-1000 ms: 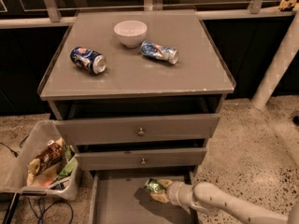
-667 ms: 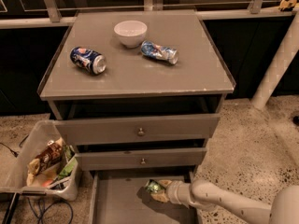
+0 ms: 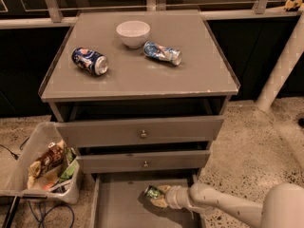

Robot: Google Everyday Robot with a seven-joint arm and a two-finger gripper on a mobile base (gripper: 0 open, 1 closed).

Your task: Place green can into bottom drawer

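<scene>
A grey square cabinet (image 3: 142, 77) stands on speckled beige stone floor (image 3: 251, 141). Behind it, dark panels (image 3: 14, 70) flank a pale horizontal rail (image 3: 23, 23).

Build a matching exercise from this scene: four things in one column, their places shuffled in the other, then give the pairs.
1 green can
2 white bowl
3 dark blue can
4 gripper

A cabinet top, back middle
B cabinet top, left, lying on its side
C reaching in from the right over the bottom drawer
D held in the gripper, above the drawer floor

Pairs: 1-D, 2-A, 3-B, 4-C
</scene>
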